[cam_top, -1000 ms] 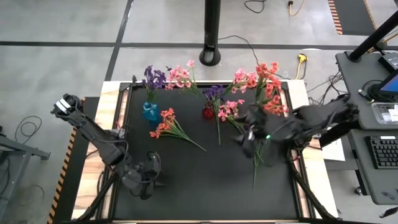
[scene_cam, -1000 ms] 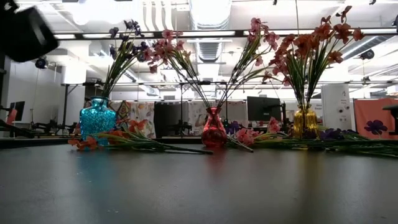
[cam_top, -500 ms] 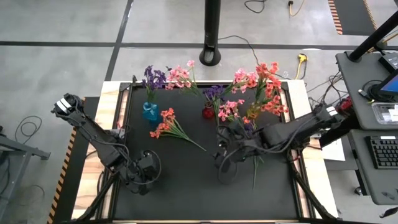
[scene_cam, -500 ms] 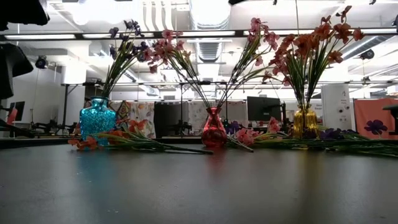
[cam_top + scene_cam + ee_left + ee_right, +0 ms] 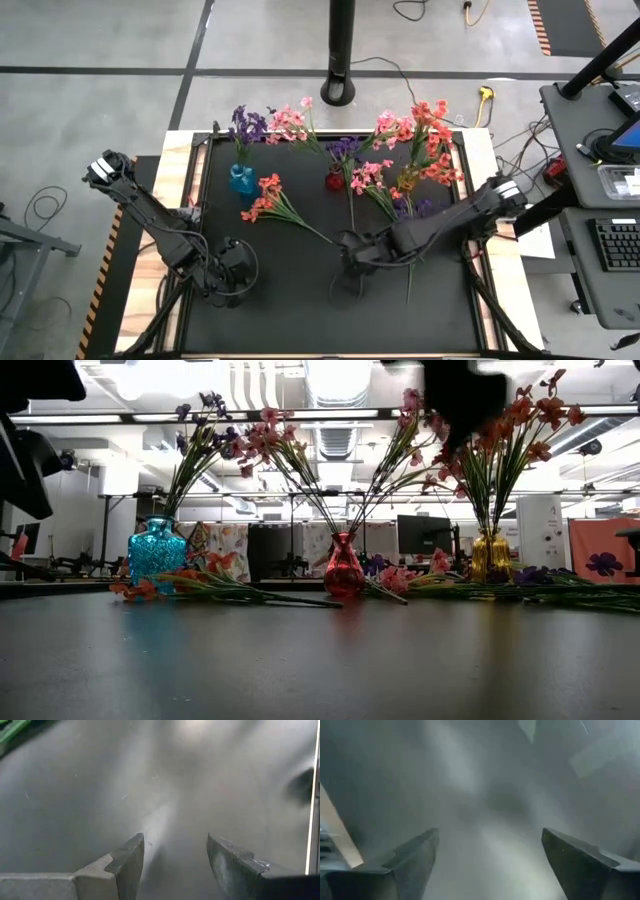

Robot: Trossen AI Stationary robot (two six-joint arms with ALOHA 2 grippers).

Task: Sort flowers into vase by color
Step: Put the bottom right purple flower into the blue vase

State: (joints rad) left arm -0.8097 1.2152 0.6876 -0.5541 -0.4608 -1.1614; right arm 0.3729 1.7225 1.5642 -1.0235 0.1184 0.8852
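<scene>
The right gripper [image 5: 345, 262] hangs mid-table, jaws wide and empty; the left gripper [image 5: 237, 272], half open and empty, waits near the front-left corner. A loose orange-red spray [image 5: 272, 203] lies left of centre, just beside the blue vase [image 5: 241, 180]. Likely a reach: next, descend and pinch a stem of the purple and pink flowers in mid-table.

A glittery blue vase [image 5: 157, 552] at frame left, a red vase [image 5: 343, 570] in the middle and a yellow vase [image 5: 489, 553] at right. Purple, pink and orange-red flowers [image 5: 272, 199] on green stems lie on the black counter [image 5: 290, 300].
</scene>
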